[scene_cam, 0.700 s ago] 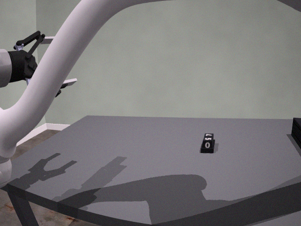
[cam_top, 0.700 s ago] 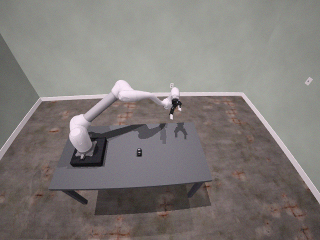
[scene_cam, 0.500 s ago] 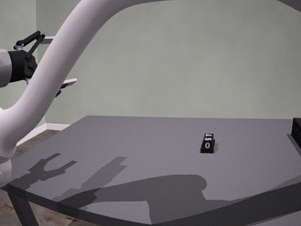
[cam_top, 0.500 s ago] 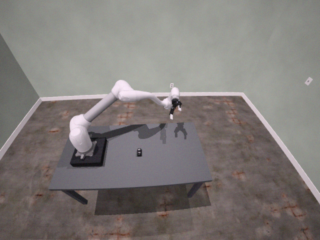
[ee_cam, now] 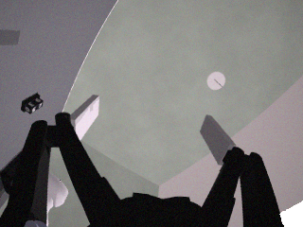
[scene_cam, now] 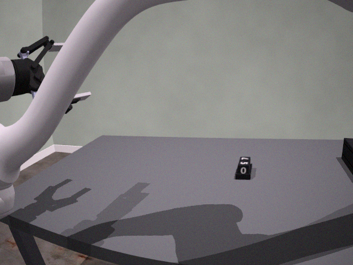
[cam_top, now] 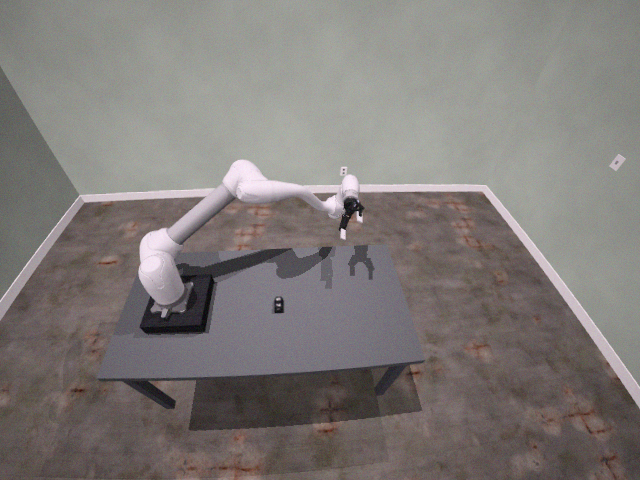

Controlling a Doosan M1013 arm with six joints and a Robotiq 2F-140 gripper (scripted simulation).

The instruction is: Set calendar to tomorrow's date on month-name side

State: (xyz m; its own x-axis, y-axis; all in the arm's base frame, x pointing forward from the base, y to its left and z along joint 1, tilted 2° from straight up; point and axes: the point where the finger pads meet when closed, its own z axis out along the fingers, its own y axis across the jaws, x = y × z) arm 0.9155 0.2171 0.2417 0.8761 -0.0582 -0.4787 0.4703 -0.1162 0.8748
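Calendar (cam_top: 278,304) (scene_cam: 242,168) (ee_cam: 32,103) on table (cam_top: 320,341) (scene_cam: 171,159) (ee_cam: 43,57); arm alongside

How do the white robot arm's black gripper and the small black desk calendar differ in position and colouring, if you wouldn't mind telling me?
The black gripper hangs in the air; the black calendar sits on the table. The gripper has pale fingertips, while the calendar carries white digits. Both are mostly black.
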